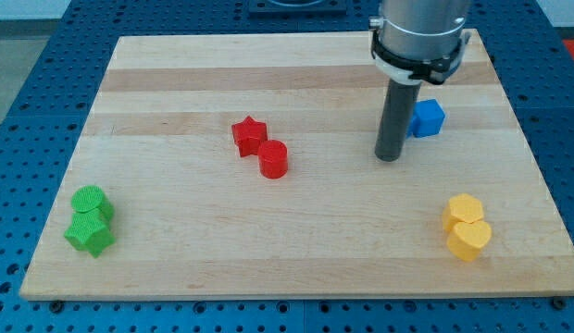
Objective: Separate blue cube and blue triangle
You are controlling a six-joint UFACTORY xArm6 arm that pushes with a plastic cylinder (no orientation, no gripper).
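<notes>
A blue cube (427, 118) sits at the view's upper right of the wooden board. My rod comes down just left of it, and my tip (389, 157) rests on the board at the cube's lower left, close to it. The rod covers most of the blue piece at the cube's left. Part of this blue triangle shows between the rod and the cube; the rest is hidden behind the rod.
A red star (250, 135) and a red cylinder (273, 159) touch near the middle. A green cylinder (88, 201) and a green star (91, 232) sit at the lower left. Two yellow blocks (467, 226) sit at the lower right. The board (176, 92) lies on a blue perforated table.
</notes>
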